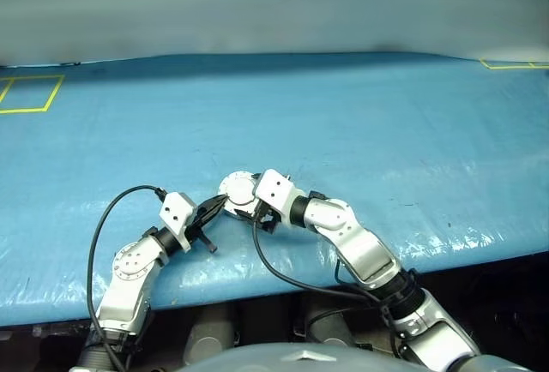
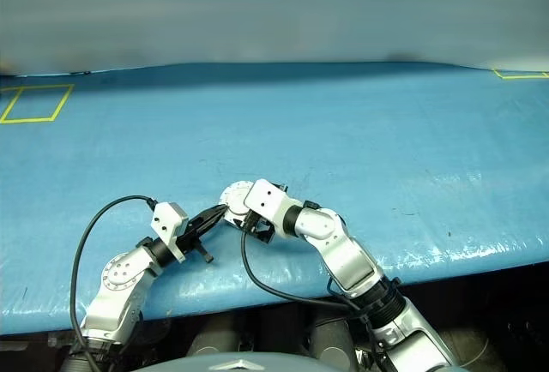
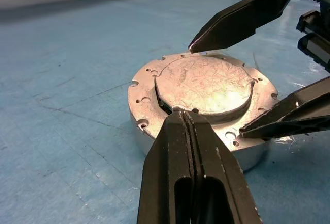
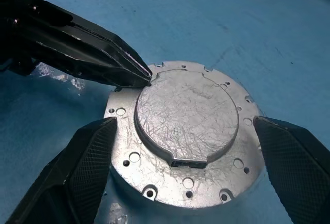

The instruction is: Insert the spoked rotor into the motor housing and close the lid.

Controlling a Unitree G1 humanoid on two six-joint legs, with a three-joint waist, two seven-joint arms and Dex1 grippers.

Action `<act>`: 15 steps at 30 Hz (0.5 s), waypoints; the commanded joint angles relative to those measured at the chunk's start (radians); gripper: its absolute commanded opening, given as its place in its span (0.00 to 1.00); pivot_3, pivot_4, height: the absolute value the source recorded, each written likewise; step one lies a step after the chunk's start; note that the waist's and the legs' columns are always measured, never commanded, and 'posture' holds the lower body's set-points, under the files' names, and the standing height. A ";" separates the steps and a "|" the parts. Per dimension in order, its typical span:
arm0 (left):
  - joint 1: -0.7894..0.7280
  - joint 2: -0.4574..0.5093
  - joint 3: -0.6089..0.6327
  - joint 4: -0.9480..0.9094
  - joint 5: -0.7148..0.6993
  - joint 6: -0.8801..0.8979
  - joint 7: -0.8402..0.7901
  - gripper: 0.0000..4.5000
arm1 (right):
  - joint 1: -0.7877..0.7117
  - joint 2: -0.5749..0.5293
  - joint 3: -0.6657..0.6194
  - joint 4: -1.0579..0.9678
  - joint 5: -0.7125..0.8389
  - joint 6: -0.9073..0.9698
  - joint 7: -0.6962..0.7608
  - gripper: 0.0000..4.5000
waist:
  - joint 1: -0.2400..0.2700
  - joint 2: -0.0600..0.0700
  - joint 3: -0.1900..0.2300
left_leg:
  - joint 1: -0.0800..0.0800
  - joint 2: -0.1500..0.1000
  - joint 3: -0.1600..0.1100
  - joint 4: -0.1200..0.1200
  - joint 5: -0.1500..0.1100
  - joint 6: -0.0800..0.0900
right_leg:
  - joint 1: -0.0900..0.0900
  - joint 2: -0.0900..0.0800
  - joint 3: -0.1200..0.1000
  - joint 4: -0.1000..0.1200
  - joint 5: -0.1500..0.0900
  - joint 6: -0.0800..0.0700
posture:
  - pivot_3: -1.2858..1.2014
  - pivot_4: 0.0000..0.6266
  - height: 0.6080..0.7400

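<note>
Pressed together, the left claw (image 3: 192, 131) rests its tip against the near-left rim of the lid (image 4: 188, 118), which sits plain face up on the housing (image 3: 251, 157) at the desk's (image 1: 360, 123) near middle. To its right, the right claw (image 4: 188, 146) straddles the lid, spread wide. Closing looks nearly done; next probably calls for checking it sits flush.
</note>
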State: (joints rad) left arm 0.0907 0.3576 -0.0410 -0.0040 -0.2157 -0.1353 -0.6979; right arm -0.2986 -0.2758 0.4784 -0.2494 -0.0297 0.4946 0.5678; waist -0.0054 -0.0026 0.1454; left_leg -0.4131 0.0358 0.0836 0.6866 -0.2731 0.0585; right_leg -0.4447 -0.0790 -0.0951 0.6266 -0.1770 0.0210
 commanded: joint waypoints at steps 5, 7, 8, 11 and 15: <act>0.008 0.000 -0.013 -0.016 0.009 0.002 0.003 0.00 | 0.019 0.067 -0.265 -0.120 0.215 0.202 -0.033 0.99 | 0.002 0.000 0.000 | 0.000 0.000 -0.001 0.000 0.000 0.000 | 0.000 0.000 -0.001 0.000 0.000 0.000 | 0.52 0.24 1.00; 0.006 0.000 -0.013 -0.015 0.010 0.001 0.003 0.00 | 0.021 0.095 -0.309 -0.092 0.238 0.262 -0.069 0.99 | 0.002 0.000 0.000 | 0.000 0.000 0.000 0.000 0.000 0.000 | 0.000 0.000 -0.001 0.000 0.000 0.000 | 0.52 0.24 1.00; 0.006 0.000 -0.012 -0.014 0.010 0.001 0.003 0.00 | 0.024 0.114 -0.331 -0.077 0.255 0.294 -0.087 0.99 | 0.002 0.000 0.000 | 0.000 0.000 -0.001 0.000 0.000 0.000 | 0.000 0.000 -0.001 0.000 0.000 0.000 | 0.52 0.24 1.00; 0.006 0.000 -0.012 -0.012 0.012 -0.003 0.004 0.00 | 0.042 0.167 -0.362 -0.060 0.315 0.376 -0.109 0.99 | 0.002 0.000 0.000 | -0.001 0.000 0.000 -0.001 0.000 0.000 | 0.000 0.000 -0.001 0.000 0.000 -0.001 | 0.52 0.24 1.00; 0.005 0.002 -0.011 -0.008 0.016 -0.010 0.005 0.00 | 0.073 0.246 -0.406 -0.048 0.449 0.490 -0.095 0.99 | 0.002 0.001 0.001 | -0.002 0.000 0.000 -0.002 0.000 0.000 | 0.001 0.000 0.000 0.000 -0.001 -0.001 | 0.52 0.24 1.00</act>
State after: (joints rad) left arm 0.0924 0.3573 -0.0410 -0.0050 -0.2125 -0.1449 -0.6969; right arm -0.2200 -0.0485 0.1006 -0.2815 0.3567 0.9523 0.4652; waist -0.0038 -0.0016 0.1461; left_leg -0.4147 0.0359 0.0836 0.6848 -0.2730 0.0584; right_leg -0.4436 -0.0787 -0.0954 0.6268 -0.1776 0.0198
